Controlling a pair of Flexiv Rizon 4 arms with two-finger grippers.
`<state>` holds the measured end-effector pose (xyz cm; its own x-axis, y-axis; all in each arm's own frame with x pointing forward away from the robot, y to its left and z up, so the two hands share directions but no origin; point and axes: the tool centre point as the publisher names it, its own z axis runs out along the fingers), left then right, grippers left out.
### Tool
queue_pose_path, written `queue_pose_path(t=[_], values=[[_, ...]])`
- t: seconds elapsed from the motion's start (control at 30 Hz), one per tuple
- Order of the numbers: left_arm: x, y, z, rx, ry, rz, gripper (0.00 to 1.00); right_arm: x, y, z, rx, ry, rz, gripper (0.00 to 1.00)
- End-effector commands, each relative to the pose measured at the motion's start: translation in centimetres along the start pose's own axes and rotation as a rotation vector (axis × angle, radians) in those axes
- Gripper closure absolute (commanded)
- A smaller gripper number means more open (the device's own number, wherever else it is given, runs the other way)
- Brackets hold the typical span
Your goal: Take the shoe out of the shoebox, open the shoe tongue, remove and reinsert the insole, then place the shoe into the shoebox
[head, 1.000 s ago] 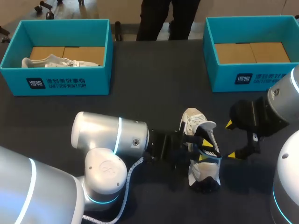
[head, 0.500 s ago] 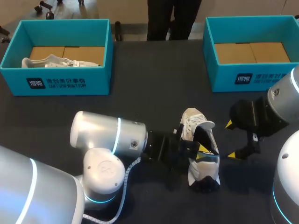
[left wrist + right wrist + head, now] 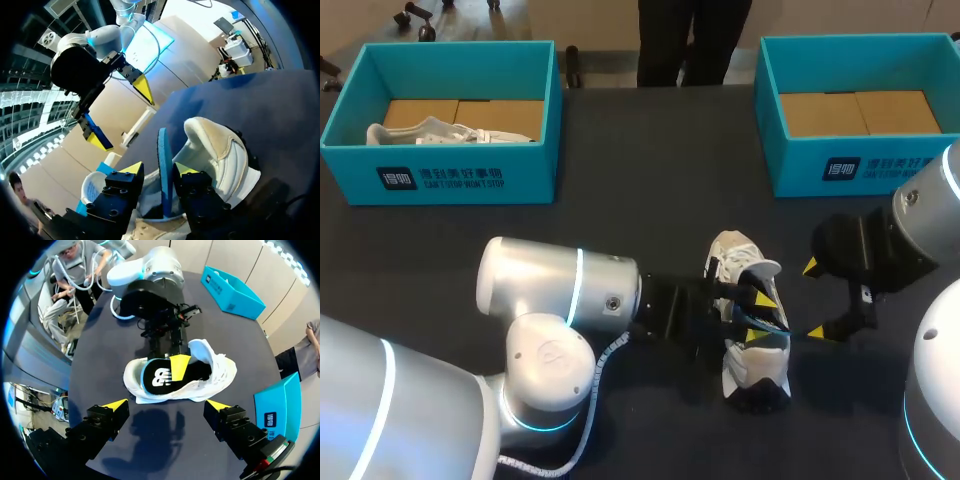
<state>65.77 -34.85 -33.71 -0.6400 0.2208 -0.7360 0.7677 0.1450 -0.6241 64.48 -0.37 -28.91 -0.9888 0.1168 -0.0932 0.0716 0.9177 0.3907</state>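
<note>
A white shoe (image 3: 748, 345) stands on its sole on the dark table, between my two arms. Its blue-edged insole (image 3: 164, 170) stands partly out of the shoe's opening, its black printed face (image 3: 162, 377) turned towards my right arm. My left gripper (image 3: 755, 316) is at the opening with one finger on each side of the insole. A gap shows beside one finger (image 3: 127, 175), so the jaws are open. To the right of the shoe my right gripper (image 3: 814, 300) stands wide open and holds nothing; the shoe (image 3: 180, 377) lies ahead of it.
A teal shoebox (image 3: 440, 180) at the back left holds another white shoe (image 3: 445, 130). A second teal shoebox (image 3: 840, 170) at the back right shows only its cardboard floor. A person stands beyond the far edge.
My left gripper's fingers closed in on the insole half a second ago and now stand further apart. The left arm shifted slightly. The right arm has not moved.
</note>
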Motion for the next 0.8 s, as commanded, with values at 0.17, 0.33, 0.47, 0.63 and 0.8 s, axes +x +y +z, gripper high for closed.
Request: queue_pose_path(t=[0.17, 0.33, 0.47, 0.63, 0.8], values=[[0.4, -1.0, -1.4, 0.013, 0.023, -0.013, 0.81, 0.1, -0.1, 0.0, -0.002, -0.002, -0.001, 0.00], [1.4, -1.0, -1.3, 0.012, 0.052, -0.010, 1.00, 0.1, -0.1, 0.0, -0.002, -0.002, -0.001, 0.00], [1.7, -0.5, -0.8, 0.007, 0.064, 0.017, 1.00, 0.1, -0.1, 0.0, -0.002, -0.002, -0.001, 0.00], [1.8, 0.3, -0.1, -0.013, 0.076, 0.037, 1.00, 0.1, -0.1, 0.0, -0.002, -0.002, -0.001, 0.00], [1.1, -0.4, -0.3, -0.016, 0.054, 0.027, 0.88, 0.1, -0.1, 0.0, -0.002, -0.002, -0.001, 0.00]])
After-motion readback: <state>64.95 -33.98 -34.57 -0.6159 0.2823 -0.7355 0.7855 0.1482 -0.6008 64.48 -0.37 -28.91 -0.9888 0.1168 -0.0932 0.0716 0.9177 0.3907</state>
